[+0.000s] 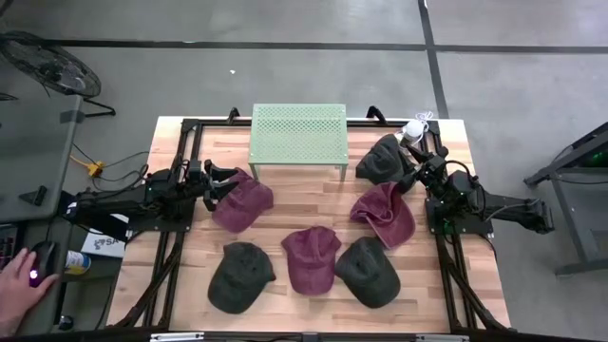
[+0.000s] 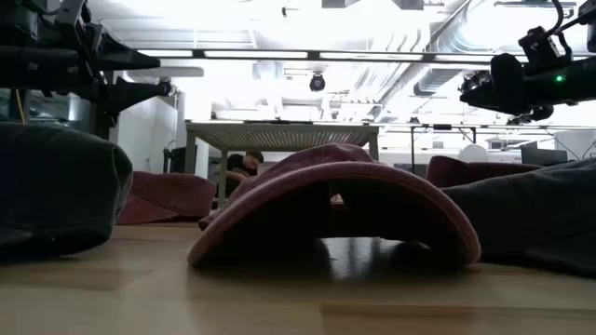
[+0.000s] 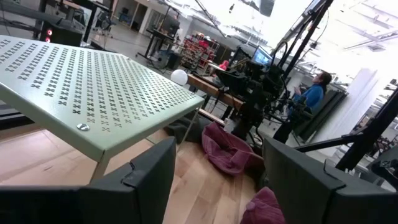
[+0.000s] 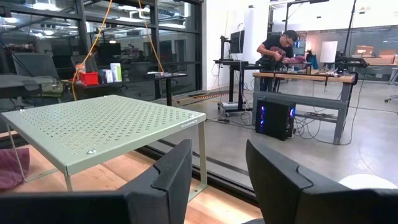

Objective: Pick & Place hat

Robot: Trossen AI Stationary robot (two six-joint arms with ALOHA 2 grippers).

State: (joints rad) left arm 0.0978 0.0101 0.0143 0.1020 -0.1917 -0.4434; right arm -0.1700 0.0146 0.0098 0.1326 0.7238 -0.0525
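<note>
Left jaws: the left gripper [image 1: 231, 183] hangs above the desk [image 1: 313, 211] at its left side, just over the near edge of the maroon hat [image 1: 242, 202]; in the left wrist view its fingers [image 3: 149, 174] stand apart with nothing between them, so released.

Left-side hats: the maroon hat lies just right of the left gripper. A dark hat [image 1: 239, 276] lies nearer the front edge, well apart from either arm.

Middle: a second maroon hat [image 1: 311, 258] lies crown up at the desk's centre front, brim toward the front edge, long axis running front to back. The low view shows it [image 2: 335, 214] as a soft arch, its near rim lifted off the wood.

Rack: a green perforated rack [image 1: 297, 135] stands at the back centre, bare on top; probably the place target, though the task does not say.

Right-side hats: another dark hat [image 1: 369, 271], a crumpled maroon hat [image 1: 385, 213] and a dark hat at the back [image 1: 385, 159] beside the right arm.

Right jaws: the right gripper [image 1: 416, 163] is raised near the back right corner, fingers [image 4: 171, 177] parted and holding nothing.

Handling: the hats look light, soft cloth that will sag and fold. Judged best hold: pinch the stiffer brim or the crown's front seam.
</note>
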